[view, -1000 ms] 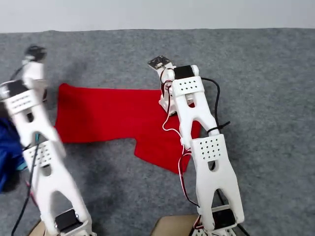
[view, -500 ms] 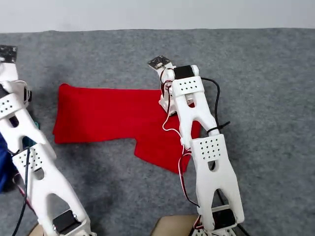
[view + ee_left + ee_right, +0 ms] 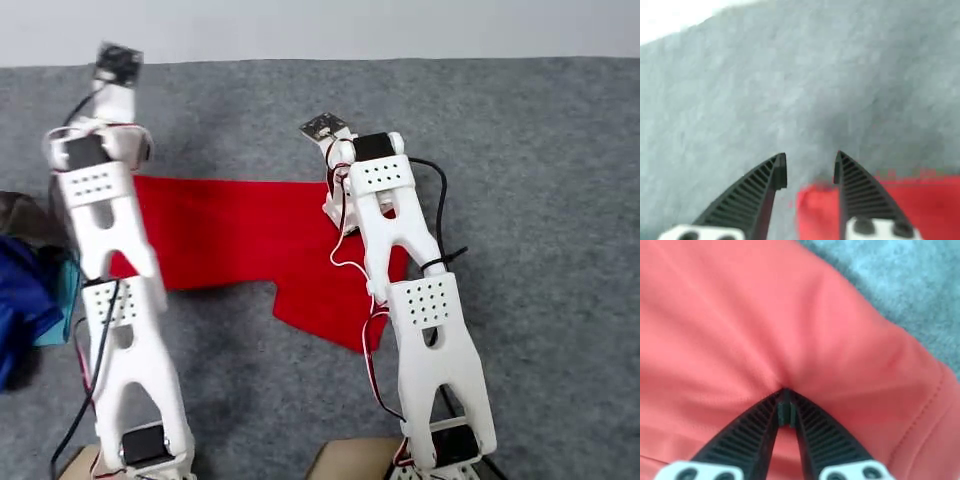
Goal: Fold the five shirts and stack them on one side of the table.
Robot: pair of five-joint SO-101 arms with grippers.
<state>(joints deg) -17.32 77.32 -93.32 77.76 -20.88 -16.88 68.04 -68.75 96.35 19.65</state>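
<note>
I have the red shirt (image 3: 230, 235) spread across the middle of the grey table (image 3: 520, 150), with one flap reaching toward the near edge. My right gripper (image 3: 785, 412) is closed on it, the jaws pinching a small ridge of red cloth near the shirt's right end. The left gripper (image 3: 810, 172) hangs over the shirt's far left corner with its jaws parted a modest way and nothing between them; the corner sits just under the gap.

As I read it, the step in hand is taking that second corner so both arms can carry one edge over for a fold. To do it well I would lower the left gripper straight down until one finger slides under the hem, then close on a single layer. I would not drag the cloth sideways, since the right pinch is already pulling soft creases toward itself. Both corners should then lift together and level, or the fold will skew.

A heap of blue cloth (image 3: 22, 305) lies at the table's left edge, which is probably the stacking side.

No label, tag or print on the shirt is readable from here — nor any on the arms
</note>
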